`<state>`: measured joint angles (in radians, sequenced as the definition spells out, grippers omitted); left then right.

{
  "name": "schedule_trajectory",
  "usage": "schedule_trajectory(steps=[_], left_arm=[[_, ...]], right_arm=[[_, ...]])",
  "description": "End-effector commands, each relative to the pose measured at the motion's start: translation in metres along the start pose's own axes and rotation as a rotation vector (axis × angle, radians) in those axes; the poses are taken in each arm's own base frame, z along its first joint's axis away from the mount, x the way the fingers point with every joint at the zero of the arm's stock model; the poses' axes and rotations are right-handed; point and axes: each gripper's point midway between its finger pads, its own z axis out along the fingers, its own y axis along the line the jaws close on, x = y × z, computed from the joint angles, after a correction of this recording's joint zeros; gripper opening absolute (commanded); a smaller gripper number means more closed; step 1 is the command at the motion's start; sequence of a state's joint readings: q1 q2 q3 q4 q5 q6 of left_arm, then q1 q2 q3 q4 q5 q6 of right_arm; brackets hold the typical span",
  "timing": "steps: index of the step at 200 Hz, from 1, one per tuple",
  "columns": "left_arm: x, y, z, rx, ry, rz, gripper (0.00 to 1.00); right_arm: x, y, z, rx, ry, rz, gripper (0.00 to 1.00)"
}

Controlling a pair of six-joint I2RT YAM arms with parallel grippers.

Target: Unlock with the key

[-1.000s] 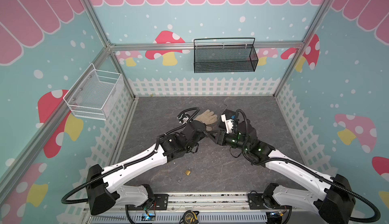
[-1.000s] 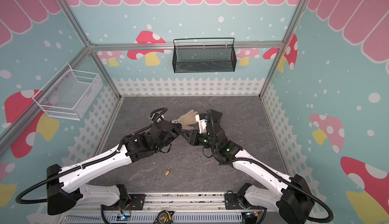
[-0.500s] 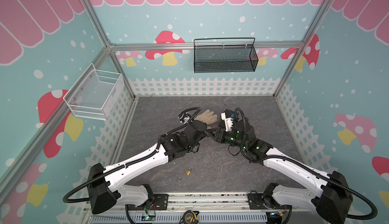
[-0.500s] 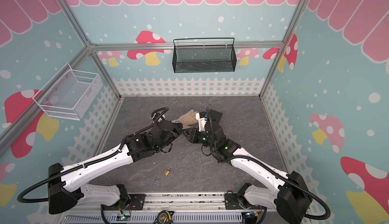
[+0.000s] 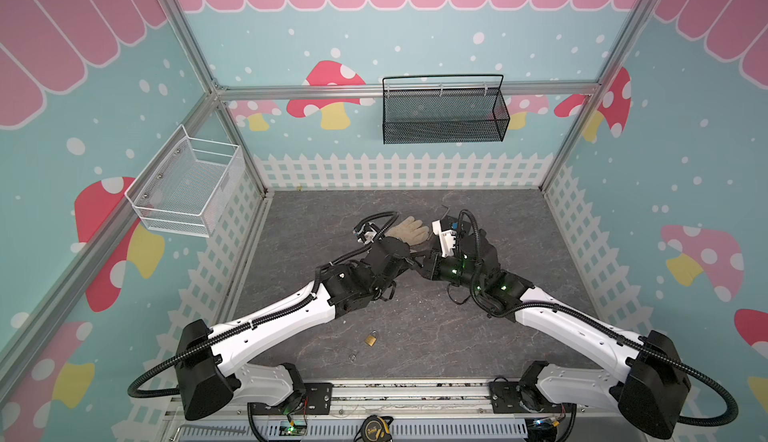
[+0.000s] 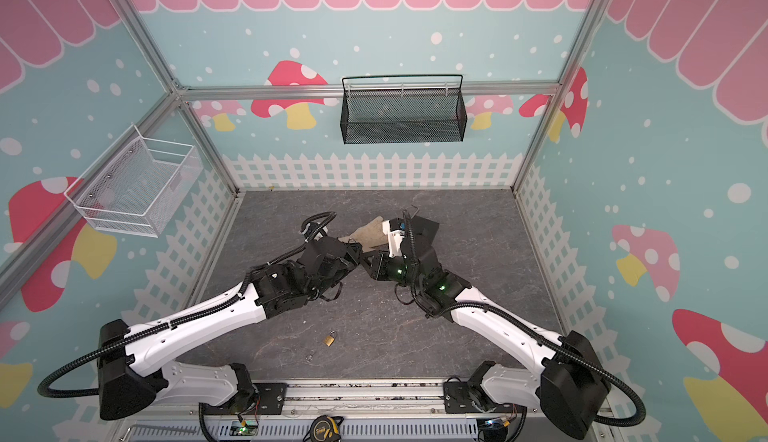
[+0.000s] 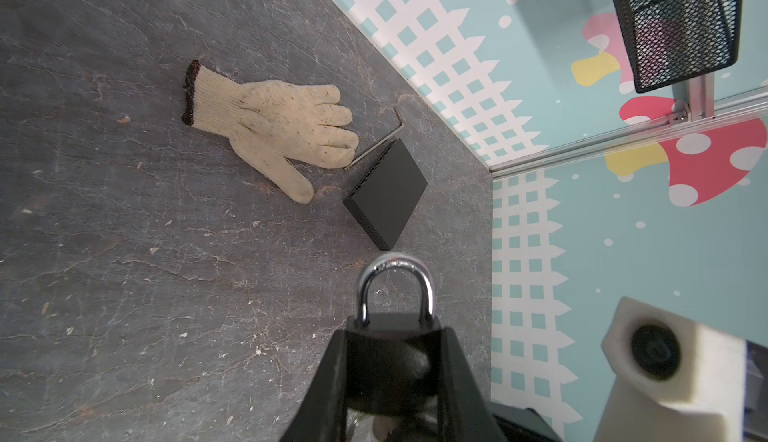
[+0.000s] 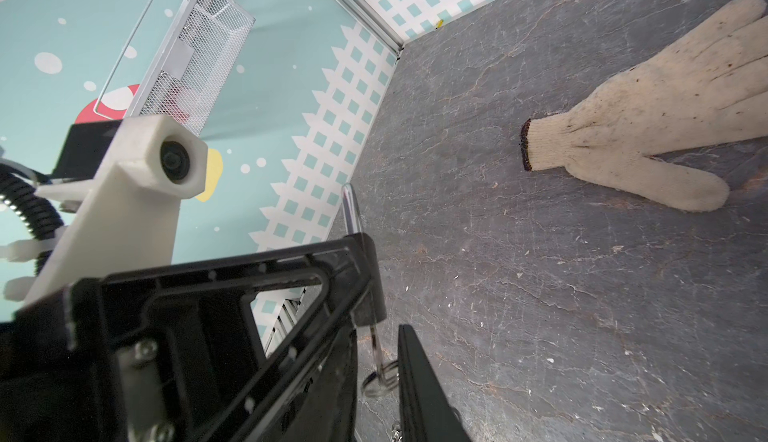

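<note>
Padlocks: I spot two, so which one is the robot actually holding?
The black padlock with the silver shackle, clamped in the left claw. The small brass padlock lies loose on the floor, touched by nothing.

You are seeing both arms facing tip to tip at the middle of the desk [image 5: 498, 232]. The left arm [image 5: 270, 327] is spanning in from the front left, the right arm [image 5: 561, 323] from the front right. A padlock [image 7: 392, 323] is sitting between the left arm's jaws. Just behind the tips a glove [image 5: 409, 228] is lying flat. A box [image 7: 386, 194] is resting just to its right, with a hex key [image 7: 376, 147] lying behind the box. A smaller padlock [image 5: 371, 339] is lying near the front edge, between the arms. A mesh basket [image 5: 444, 115] is hanging on the back wall, a wire basket [image 5: 187, 186] on the left wall.
</note>
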<state>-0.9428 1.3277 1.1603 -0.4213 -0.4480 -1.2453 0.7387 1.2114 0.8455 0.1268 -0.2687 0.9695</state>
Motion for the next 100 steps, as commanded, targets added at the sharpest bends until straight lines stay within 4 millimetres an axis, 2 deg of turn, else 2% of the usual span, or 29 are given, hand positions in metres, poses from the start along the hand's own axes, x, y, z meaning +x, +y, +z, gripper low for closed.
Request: schedule_trajectory(steps=[1, 43, 100], left_arm=[[-0.0102, -0.0181, -0.0035, 0.047, -0.019, -0.034, 0.0], [-0.0111, -0.0219, -0.0053, 0.063, -0.016, -0.049, 0.0], [-0.0093, -0.0251, -0.0109, 0.091, 0.007, -0.064, 0.0]], right_arm=[[0.0023, -0.002, 0.0029, -0.005, 0.01, -0.002, 0.18], [0.0091, -0.0093, 0.0047, 0.01, 0.026, 0.0, 0.15], [0.009, -0.0036, 0.0048, -0.021, 0.034, 0.005, 0.01]])
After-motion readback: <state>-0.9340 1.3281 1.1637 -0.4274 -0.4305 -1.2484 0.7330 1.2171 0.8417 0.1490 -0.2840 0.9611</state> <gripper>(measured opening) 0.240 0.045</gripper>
